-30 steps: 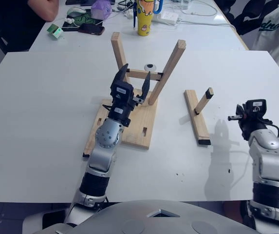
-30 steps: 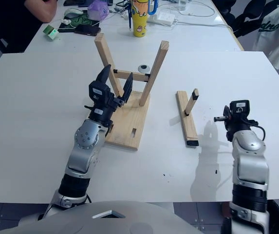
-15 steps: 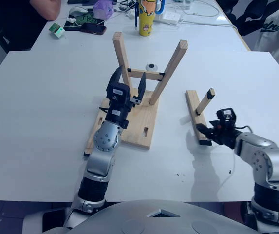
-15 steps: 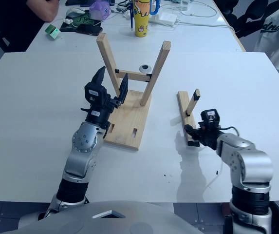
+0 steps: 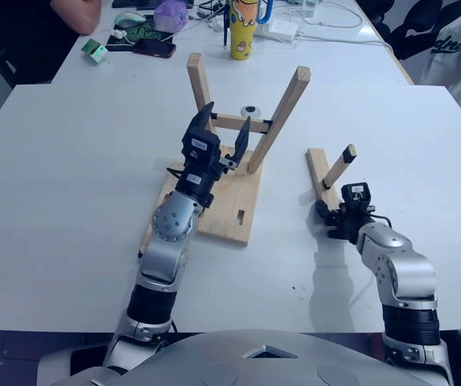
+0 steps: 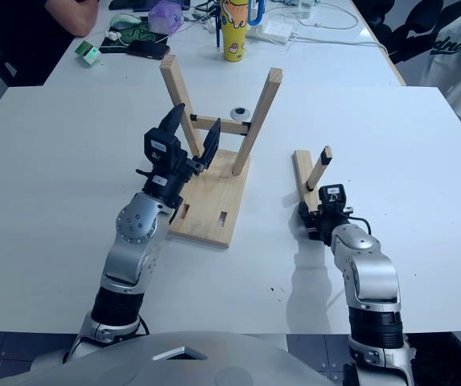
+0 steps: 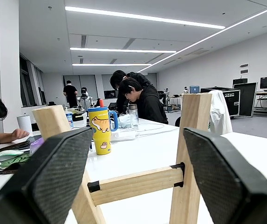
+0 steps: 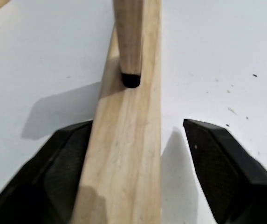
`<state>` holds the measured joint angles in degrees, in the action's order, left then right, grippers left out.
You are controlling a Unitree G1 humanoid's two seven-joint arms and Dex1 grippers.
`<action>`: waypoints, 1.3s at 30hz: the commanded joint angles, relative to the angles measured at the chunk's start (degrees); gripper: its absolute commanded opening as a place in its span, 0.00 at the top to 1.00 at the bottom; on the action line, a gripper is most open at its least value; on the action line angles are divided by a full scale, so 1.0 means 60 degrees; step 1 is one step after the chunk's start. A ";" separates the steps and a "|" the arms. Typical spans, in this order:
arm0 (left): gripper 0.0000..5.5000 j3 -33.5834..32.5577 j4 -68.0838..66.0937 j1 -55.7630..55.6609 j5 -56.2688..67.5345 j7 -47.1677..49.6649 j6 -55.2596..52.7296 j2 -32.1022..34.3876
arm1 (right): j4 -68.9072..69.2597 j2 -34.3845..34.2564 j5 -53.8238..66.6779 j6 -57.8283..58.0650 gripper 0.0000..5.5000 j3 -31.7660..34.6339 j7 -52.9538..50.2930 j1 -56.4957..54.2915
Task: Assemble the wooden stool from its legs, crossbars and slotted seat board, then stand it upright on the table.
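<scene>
Right gripper (image 8: 135, 175): fingers spread, straddling the near end of the loose pale square-section wooden leg (image 5: 324, 191), not clamped. The leg lies flat right of centre on the white tabletop (image 5: 69, 161), its short black-tipped crossbar (image 5: 339, 166) angled upward.
Left gripper (image 5: 227, 121): open, facing the upright legs' rung (image 5: 238, 123) above the flat slotted seat board (image 5: 218, 211), mid-tabletop.
Risk: smooth bare timber pinched at one end may pivot or slip.

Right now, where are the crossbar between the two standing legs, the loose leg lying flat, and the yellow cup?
crossbar (image 7: 133, 179), left wrist view, middle of its length.
loose leg (image 5: 318, 166), left eye view, its far half.
yellow cup (image 5: 242, 40), left eye view, its side wall.
</scene>
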<state>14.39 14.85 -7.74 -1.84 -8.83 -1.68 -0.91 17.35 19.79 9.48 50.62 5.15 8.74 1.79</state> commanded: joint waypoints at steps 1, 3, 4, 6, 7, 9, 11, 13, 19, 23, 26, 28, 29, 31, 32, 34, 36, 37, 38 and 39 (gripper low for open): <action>0.35 -0.0108 -0.0071 -0.0209 -0.0015 -0.0056 -0.0175 0.0089 | -0.0684 0.0057 -0.0197 0.0226 0.48 -0.0322 0.0134 0.0804; 0.35 -0.0127 -0.0085 -0.0196 0.0011 -0.0152 -0.0226 0.0166 | -0.0769 0.0136 -0.0206 0.0066 0.54 -0.0386 0.0246 0.1085; 0.35 -0.0135 -0.0104 -0.0164 0.0051 -0.0248 -0.0221 0.0234 | -0.0823 0.0179 -0.0177 0.0006 0.55 -0.0429 0.0350 0.1282; 0.35 -0.0232 -0.0124 -0.0042 0.0247 -0.0396 -0.0253 0.0309 | -0.0908 0.0217 -0.0089 -0.0158 0.60 -0.0400 0.0528 0.1558; 0.35 -0.0295 -0.0122 0.0024 0.0363 -0.0459 -0.0285 0.0335 | -0.0943 0.0257 -0.0015 -0.0235 0.62 -0.0316 0.0643 0.1647; 0.30 -0.0405 -0.0083 0.0194 0.0700 -0.0651 -0.0430 0.0376 | -0.1018 0.0572 0.0089 -0.0590 0.62 -0.0132 0.1066 0.1891; 0.28 -0.0528 -0.0002 0.0400 0.1185 -0.0973 -0.0679 0.0464 | -0.1103 0.1110 0.0182 -0.1175 0.62 0.0099 0.1750 0.2112; 0.28 -0.0694 0.0106 0.0643 0.1690 -0.1280 -0.1000 0.0583 | -0.1268 0.1672 0.0576 -0.1496 0.62 0.0422 0.2708 0.2048; 0.28 -0.1198 0.0467 0.1344 0.3513 -0.2039 -0.2283 0.0800 | -0.1881 0.3209 0.2667 -0.1485 0.62 0.1677 0.5975 0.1729; 0.28 -0.1744 0.1032 0.1869 0.5670 -0.2411 -0.3482 0.0653 | -0.2083 0.4435 0.4443 -0.0459 0.62 0.2027 0.8712 0.1788; 0.28 -0.2362 0.1229 0.2054 0.7293 -0.2613 -0.4362 0.0774 | -0.1997 0.4770 0.5596 0.0585 0.62 0.2141 0.9601 0.1288; 0.28 -0.2794 0.1248 0.2096 0.8315 -0.2701 -0.5005 0.0999 | -0.1584 0.4719 0.6256 0.1165 0.62 0.2131 0.9696 0.1107; 0.28 -0.3068 0.1187 0.2071 0.8863 -0.2724 -0.5360 0.1158 | -0.1268 0.4580 0.6598 0.1386 0.62 0.2139 0.9611 0.1071; 0.28 -0.3518 0.1087 0.1999 0.9856 -0.2768 -0.5977 0.1453 | -0.0699 0.4305 0.7113 0.1665 0.62 0.2056 0.9446 0.1027; 0.28 -0.3680 0.1004 0.1901 1.0212 -0.2758 -0.6223 0.1579 | -0.0406 0.4166 0.7358 0.1776 0.62 0.2013 0.9340 0.1064; 0.28 -0.3873 0.0890 0.1649 1.0920 -0.2759 -0.6723 0.1813 | 0.0201 0.3840 0.7791 0.1915 0.62 0.1839 0.9090 0.1147; 0.28 -0.3886 0.0699 0.1368 1.1277 -0.2802 -0.7133 0.2044 | 0.0659 0.3364 0.8291 0.2076 0.62 0.1689 0.8650 0.1041; 0.28 -0.3876 0.0586 0.1250 1.1405 -0.2776 -0.7323 0.2132 | 0.0796 0.3097 0.8550 0.2158 0.62 0.1616 0.8387 0.0896; 0.28 -0.3853 0.0537 0.1189 1.1511 -0.2793 -0.7470 0.2202 | 0.0814 0.2841 0.8674 0.2163 0.62 0.1502 0.8144 0.0696; 0.28 -0.3816 0.0556 0.1139 1.1729 -0.2836 -0.7677 0.2270 | 0.0840 0.2628 0.8788 0.2150 0.62 0.1427 0.7895 0.0581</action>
<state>-8.91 18.72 0.28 66.35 -25.50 -45.14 11.28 21.06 38.28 59.99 63.28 14.62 59.54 7.99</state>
